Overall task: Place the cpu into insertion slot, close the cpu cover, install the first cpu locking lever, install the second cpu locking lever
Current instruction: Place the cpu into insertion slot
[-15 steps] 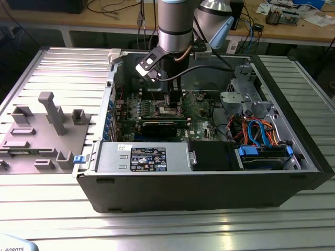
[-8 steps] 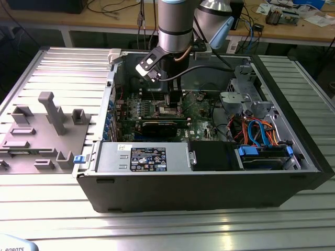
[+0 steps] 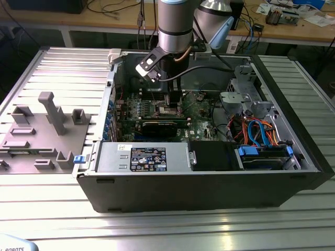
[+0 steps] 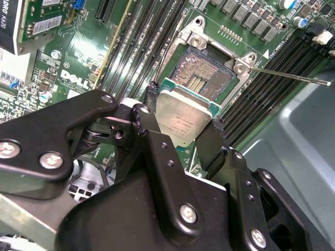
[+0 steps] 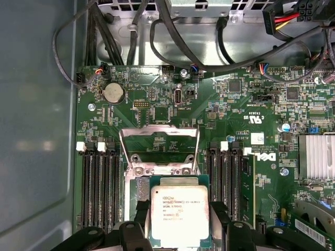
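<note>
My gripper [image 4: 184, 119] is shut on the cpu [image 4: 183, 116], a silvery square chip on a green base, held by two opposite edges between black fingers [image 5: 140, 218]. The cpu [image 5: 179, 213] hovers just over the insertion slot [image 4: 205, 74], whose dark contact field shows beyond the chip's edge, and partly covers it. The cpu cover [image 5: 159, 168], a silvery frame with a square window, stands flipped open on the slot's far side. A thin metal locking lever [image 4: 293, 76] sticks out sideways from a slot corner. In the exterior view the gripper [image 3: 172, 102] reaches down over the green motherboard [image 3: 196, 112].
Black memory slots [image 5: 97, 188] flank the socket on both sides. Black cables [image 5: 172, 36] loop past the board's far edge. The open computer case [image 3: 209, 185] holds a grey power-supply box [image 3: 144, 157], a drive cage with blue and orange cables [image 3: 259, 130], and stands on a slatted metal table [image 3: 63, 68].
</note>
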Motion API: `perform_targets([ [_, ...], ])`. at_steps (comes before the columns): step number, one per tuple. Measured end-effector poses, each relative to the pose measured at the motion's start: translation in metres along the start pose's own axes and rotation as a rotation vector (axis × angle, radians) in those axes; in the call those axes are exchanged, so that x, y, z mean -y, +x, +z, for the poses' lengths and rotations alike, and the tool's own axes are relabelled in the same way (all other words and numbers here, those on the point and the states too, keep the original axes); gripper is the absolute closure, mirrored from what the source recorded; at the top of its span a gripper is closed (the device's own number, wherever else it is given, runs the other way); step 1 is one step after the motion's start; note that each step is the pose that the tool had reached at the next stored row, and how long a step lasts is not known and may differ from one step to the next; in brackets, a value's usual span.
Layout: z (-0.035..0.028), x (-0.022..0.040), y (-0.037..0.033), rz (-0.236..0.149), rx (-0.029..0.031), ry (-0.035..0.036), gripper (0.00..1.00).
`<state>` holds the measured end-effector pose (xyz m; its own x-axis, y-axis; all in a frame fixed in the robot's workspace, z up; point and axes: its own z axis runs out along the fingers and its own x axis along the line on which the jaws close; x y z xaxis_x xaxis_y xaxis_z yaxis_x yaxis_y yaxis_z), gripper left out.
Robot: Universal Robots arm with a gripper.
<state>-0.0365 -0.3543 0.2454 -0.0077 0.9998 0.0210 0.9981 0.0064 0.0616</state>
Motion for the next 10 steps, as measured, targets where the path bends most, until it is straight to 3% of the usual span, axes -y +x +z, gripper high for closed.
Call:
perform_targets([
  [8,0.0016,0.0005,0.0001,0.000,-0.0035,-0.0001,0.46],
  [10,0.0110,0.0011,-0.0001,0.000,-0.0040,-0.0001,0.46],
])
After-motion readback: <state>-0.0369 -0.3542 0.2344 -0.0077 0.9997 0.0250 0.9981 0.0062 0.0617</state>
